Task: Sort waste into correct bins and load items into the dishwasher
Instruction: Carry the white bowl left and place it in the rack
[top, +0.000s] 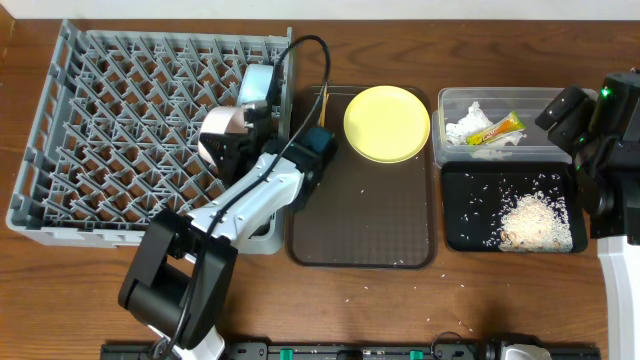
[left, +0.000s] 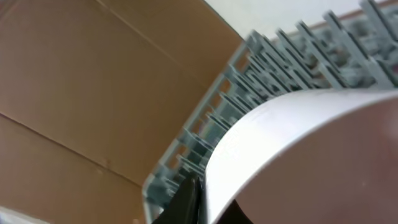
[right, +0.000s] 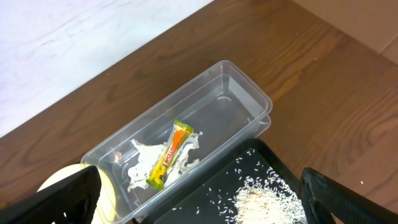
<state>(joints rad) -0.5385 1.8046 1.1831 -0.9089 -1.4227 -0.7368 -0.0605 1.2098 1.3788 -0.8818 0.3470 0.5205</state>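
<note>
My left gripper (top: 240, 142) is shut on the rim of the white bowl (top: 216, 132), holding it tilted over the right part of the grey dish rack (top: 120, 120). In the left wrist view the bowl (left: 298, 149) fills the lower right of the frame, with a black finger (left: 194, 200) on its rim and the rack (left: 261, 68) behind. A light blue bowl (top: 256, 85) stands in the rack. The yellow plate (top: 387, 122) lies on the brown tray, with chopsticks (top: 325, 98) beside it. My right gripper (right: 205, 208) is open and empty above the bins. The clear tub (right: 249, 99) holds the wrapper (right: 170, 154) and tissue (right: 142, 168). The black tray (top: 460, 225) holds rice (right: 267, 202). The cup is not in view.
The brown serving tray (top: 365, 215) lies between the rack and the bins. A few loose rice grains (top: 400, 290) lie on the wooden table in front of it. The left arm's cable loops over the rack's right edge.
</note>
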